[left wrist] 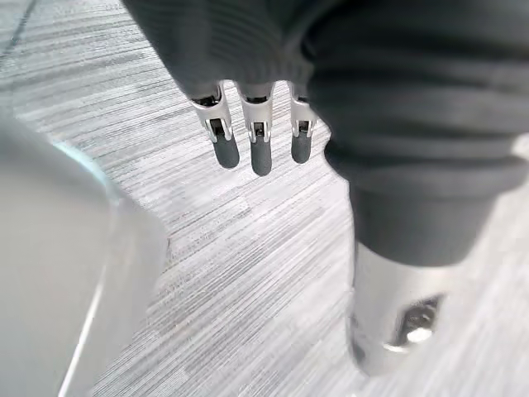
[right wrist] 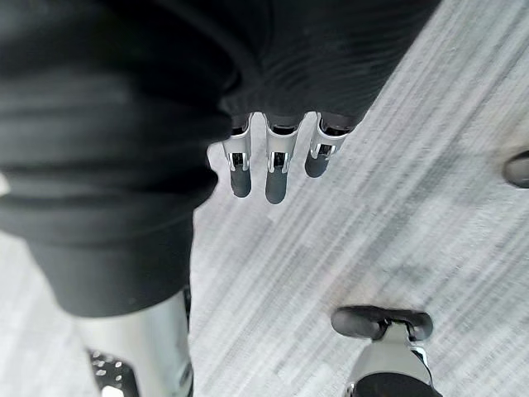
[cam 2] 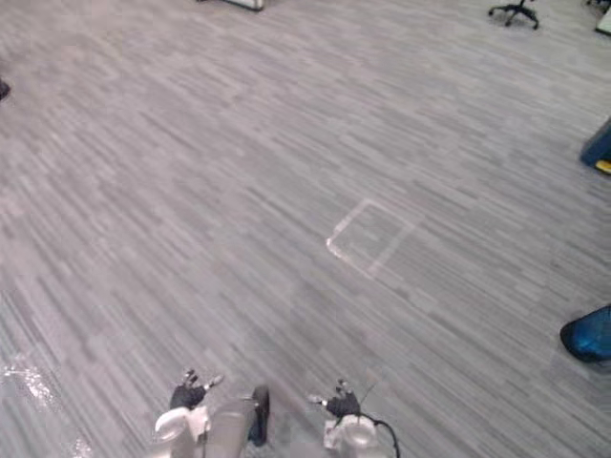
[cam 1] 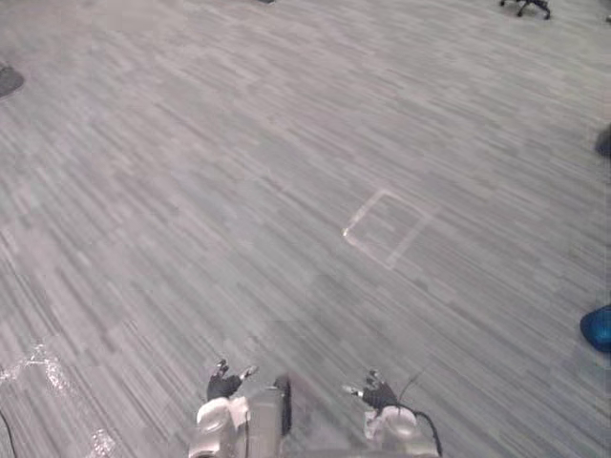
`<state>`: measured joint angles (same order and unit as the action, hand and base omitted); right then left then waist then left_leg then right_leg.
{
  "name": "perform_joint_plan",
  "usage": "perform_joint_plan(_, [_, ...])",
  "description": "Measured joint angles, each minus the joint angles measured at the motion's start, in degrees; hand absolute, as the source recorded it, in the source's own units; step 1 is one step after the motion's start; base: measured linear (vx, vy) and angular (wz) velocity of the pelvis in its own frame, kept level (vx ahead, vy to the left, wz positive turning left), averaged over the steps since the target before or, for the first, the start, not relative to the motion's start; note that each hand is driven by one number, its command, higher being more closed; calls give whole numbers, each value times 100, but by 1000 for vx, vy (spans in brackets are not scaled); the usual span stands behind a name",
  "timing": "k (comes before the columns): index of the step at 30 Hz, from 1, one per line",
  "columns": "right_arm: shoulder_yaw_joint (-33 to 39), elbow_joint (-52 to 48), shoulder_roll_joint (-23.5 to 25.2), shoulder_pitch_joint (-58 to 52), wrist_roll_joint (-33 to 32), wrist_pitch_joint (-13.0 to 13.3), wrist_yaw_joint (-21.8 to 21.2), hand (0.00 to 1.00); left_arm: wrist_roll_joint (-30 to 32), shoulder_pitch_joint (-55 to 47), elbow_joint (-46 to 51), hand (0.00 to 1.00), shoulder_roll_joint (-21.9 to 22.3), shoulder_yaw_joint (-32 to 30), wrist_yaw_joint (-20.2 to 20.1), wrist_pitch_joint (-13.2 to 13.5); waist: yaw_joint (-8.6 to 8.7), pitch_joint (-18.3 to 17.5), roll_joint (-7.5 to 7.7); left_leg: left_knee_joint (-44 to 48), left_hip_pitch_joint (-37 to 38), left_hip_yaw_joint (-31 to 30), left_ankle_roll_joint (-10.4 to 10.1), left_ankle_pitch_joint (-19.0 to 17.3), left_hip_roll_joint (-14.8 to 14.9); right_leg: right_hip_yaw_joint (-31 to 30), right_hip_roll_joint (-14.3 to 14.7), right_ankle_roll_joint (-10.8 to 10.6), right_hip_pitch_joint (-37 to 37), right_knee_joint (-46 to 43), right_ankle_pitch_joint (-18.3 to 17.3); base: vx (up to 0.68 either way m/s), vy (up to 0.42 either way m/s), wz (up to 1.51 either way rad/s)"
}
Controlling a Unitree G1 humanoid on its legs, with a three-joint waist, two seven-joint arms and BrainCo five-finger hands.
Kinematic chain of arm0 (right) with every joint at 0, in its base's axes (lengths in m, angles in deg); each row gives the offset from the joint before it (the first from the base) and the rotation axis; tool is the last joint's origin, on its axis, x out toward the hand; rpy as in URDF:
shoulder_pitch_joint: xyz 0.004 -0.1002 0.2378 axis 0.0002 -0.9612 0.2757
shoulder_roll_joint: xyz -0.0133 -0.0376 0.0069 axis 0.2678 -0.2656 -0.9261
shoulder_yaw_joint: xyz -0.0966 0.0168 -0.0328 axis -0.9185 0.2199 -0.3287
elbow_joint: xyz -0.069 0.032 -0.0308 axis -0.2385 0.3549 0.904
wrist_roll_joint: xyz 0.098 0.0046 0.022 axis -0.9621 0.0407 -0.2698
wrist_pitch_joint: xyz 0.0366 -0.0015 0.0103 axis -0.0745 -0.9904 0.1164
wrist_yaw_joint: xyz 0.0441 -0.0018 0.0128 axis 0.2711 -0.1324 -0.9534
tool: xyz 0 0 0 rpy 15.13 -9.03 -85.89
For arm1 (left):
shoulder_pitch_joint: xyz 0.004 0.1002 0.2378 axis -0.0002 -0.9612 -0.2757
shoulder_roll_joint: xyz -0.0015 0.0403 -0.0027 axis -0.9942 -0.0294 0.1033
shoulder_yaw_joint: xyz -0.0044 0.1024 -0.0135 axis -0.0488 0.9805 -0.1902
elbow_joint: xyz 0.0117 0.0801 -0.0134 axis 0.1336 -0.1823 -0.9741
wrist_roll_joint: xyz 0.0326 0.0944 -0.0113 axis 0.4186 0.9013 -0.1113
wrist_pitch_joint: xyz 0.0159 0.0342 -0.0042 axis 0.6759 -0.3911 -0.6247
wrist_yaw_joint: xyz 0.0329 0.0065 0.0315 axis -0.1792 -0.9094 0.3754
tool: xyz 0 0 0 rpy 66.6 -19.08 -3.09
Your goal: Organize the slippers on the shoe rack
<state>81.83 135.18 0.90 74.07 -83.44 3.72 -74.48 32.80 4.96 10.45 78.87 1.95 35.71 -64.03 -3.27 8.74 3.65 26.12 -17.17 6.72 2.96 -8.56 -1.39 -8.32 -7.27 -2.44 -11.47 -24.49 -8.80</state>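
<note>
Grey carpet floor point(cam 1: 239, 172) underfoot; our left hand point(left wrist: 260, 150) and right hand point(right wrist: 277, 175) hang loose-fingered and empty. Slippers are probably light and floppy, so we'd pinch the upper.

The floor point(cam 1: 286, 143) is a matt carpet in streaky grey, rough-looking and without shine, and the thin square outline of tape stuck on it looks paler and smoother. The left hand point(left wrist: 260, 145) and right hand point(right wrist: 277, 165) have fingers of smooth silver metal or plastic with a soft sheen and dull, dark, rubbery tips. Each wears a dark ribbed cover point(left wrist: 397, 91) that looks like matt cloth or rubber, while a blue thing point(cam 1: 599, 327) looks smooth and slightly glossy.
</note>
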Motion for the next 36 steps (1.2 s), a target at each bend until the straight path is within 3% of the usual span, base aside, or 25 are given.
perform_joint_plan(1, [19, -7, 0, -14, 0, 0, -2, 0, 0, -3, -10, 0, -5, 1, -1, -1, 0, 13, 12, -32, 114, 18, 31, -44, -14, -26, 8, -66, 83, -321, 139, 446, 186, -25])
perform_joint_plan(2, [56, -55, -11, -76, 2, 2, -7, 0, 3, -7, -103, 0, -21, 61, -1, -13, 5, 36, 12, -262, 740, 76, 78, -266, -57, -128, 46, -432, 723, -2036, 817, 524, 208, -34])
perform_joint_plan(3, [67, -152, -26, -154, 12, -4, -22, 0, 6, -2, -200, 0, -14, 156, -5, -78, 41, 52, -2, -477, 1294, 101, 98, -350, -128, 43, 0, -349, 1284, -3369, 610, 496, 189, -36])
perform_joint_plan(6, [73, -431, 2, -228, 80, 59, -51, 0, 6, -8, -285, 0, 106, 168, -4, -91, 111, 95, -118, -969, 2229, 163, 181, -404, -64, 572, 53, -99, 2250, -4031, -21, 493, 141, -22])
perform_joint_plan(8, [190, -598, 66, -246, 182, 94, -88, 0, 4, 39, -292, 0, 158, 165, -9, -89, 142, 105, -134, -1165, 2575, 165, 208, -667, 49, 908, 209, -80, 2812, -3686, -333, 407, 31, -1])
perform_joint_plan(10, [278, -591, 90, -188, 195, 114, -111, 0, 6, 60, -368, 0, 163, 143, -16, -102, 162, 169, -17, -1453, 3066, 157, 84, -874, 89, 1364, 288, 21, 3098, -2420, -507, 423, -56, 13])
perform_joint_plan(11, [332, -578, 89, -183, 196, 126, -113, 0, 9, 65, -393, 0, 184, 143, -19, -108, 213, 160, -31, -1618, 3298, 117, 41, -980, 130, 1651, 369, 108, 3090, -1185, -334, 457, -83, 18])
perform_joint_plan(13, [358, -549, 90, -114, 195, 127, -121, 0, 25, 66, -417, 0, 197, 151, -28, -110, 310, 156, -31, -1808, 3491, 18, -60, -1112, 128, 1735, 512, 287, 3101, 157, 212, 513, -119, 34])
perform_joint_plan(14, [372, -508, 60, -52, 195, 120, -121, 0, 67, 46, -548, 0, 225, 164, -45, -124, 392, 106, -117, -1811, 3607, -165, -89, -1157, 205, 1718, 617, 602, 3106, 71, 690, 556, -144, 40])
perform_joint_plan(15, [388, -507, 32, -35, 195, 112, -121, 0, 75, 55, -577, 0, 258, 162, -47, -128, 395, 64, -146, -1720, 3640, -246, -88, -1156, 288, 1745, 639, 617, 3105, -54, 576, 596, -162, 39])
perform_joint_plan(17, [469, -519, 11, -28, 195, 89, -121, 0, 126, 53, -580, 0, 335, 161, -72, -128, 404, 12, -353, -944, 3437, -602, -121, -1132, 498, 1978, 708, 707, 2947, -330, 111, 666, -211, 35])
perform_joint_plan(18, [420, -520, -36, -45, 190, 64, -123, 0, 210, 48, -599, 0, 373, 97, -159, -149, 426, -25, -524, 678, 2856, -925, -626, -776, 587, 2054, 880, 768, 2545, -222, -198, 601, -196, 25])
perform_joint_plan(19, [408, -516, -41, -48, 190, 61, -123, 0, 222, 48, -592, 0, 375, 91, -163, -149, 424, -24, -530, 848, 2772, -946, -693, -685, 588, 2046, 901, 768, 2492, -196, -220, 717, -205, -7])
perform_joint_plan(20, [282, -493, -54, -74, 173, 34, -124, 0, 236, -10, -520, 0, 349, -13, -168, -149, 375, -26, -565, 2031, 2273, -1008, -946, -84, 651, 1922, 1023, 824, 2113, 56, -315, 590, -100, -53])
perform_joint_plan(21, [185, -361, -5, -62, 162, 30, -117, 0, 225, -39, -417, 0, 332, -129, -167, -132, 324, -8, -564, 3086, 1716, -753, -811, -424, 784, 1666, 1234, 945, 1494, 478, -405, 694, -111, -67])
perform_joint_plan(22, [178, -322, 10, -57, 162, 16, -117, 0, 224, -34, -371, 0, 315, -123, -169, -131, 288, 9, -535, 3242, 1560, -695, -772, -535, 790, 1571, 1257, 954, 1305, 582, -433, 558, -59, -67])
perform_joint_plan(26, [195, -135, 44, -29, 147, -43, -64, 0, 220, -77, -71, 0, 321, -118, -168, -102, 74, 15, -420, 2511, 543, -274, -555, -1151, 756, 747, 1194, 956, 381, 1083, -503, 494, 48, -109])
perform_joint_plan(28, [283, -143, 50, -9, 137, -29, -14, 0, 206, -81, -58, 0, 316, -82, -161, -74, 28, -38, -422, 576, 104, -815, -619, -934, 428, 158, 921, 732, 122, 1245, -701, 494, 229, -130])
perform_joint_plan(29, [304, -141, 49, -6, 138, -27, -6, 0, 201, -96, -52, 0, 316, -58, -159, -73, 19, -68, -431, 143, 58, -1099, -644, -784, 343, 25, 875, 659, 117, 1253, -804, 480, 303, -128])
perform_joint_plan(30, [306, -126, 45, -12, 138, -29, -2, 0, 184, -107, -28, 0, 316, -52, -157, -64, -19, -79, -438, -120, -44, -1378, -847, -307, 262, -194, 778, 557, 90, 1257, -1000, 385, 274, -115])
perform_joint_plan(31, [292, -99, 63, -78, 166, -46, -6, 0, 170, -149, -18, 0, 296, -50, -148, -64, -26, -157, -414, -58, 41, -1354, -787, 6, 137, -471, 649, 502, 82, 1122, -1190, 614, 400, -146])
perform_joint_plan(32, [273, -44, 106, -112, 180, -84, -3, 0, 161, -180, -8, 0, 193, -73, -132, -67, 3, -233, -243, 66, 138, -998, -629, -221, 74, -752, 501, 438, 187, 688, -1261, 525, 324, -122])
perform_joint_plan(34, [188, -93, 129, -184, 211, -84, -64, 0, 163, -171, -28, 0, 131, -78, -129, -69, -2, -199, -126, 107, 444, -568, -415, -337, 121, -796, 436, 164, 507, -228, -1114, 530, 313, -111])
perform_joint_plan(35, [191, -119, 142, -213, 213, -85, -81, 0, 165, -164, -81, 0, 101, -67, -129, -73, 7, -188, -97, 64, 708, -388, -279, -421, 128, -704, 421, -120, 783, -966, -905, 419, 260, -123])
perform_joint_plan(36, [235, -148, 134, -227, 217, -75, -95, 0, 162, -158, -144, 0, 93, -61, -128, -79, 8, -153, -137, -115, 1123, -260, -171, -496, 119, -393, 320, -235, 1176, -1925, -760, 371, 235, -106])
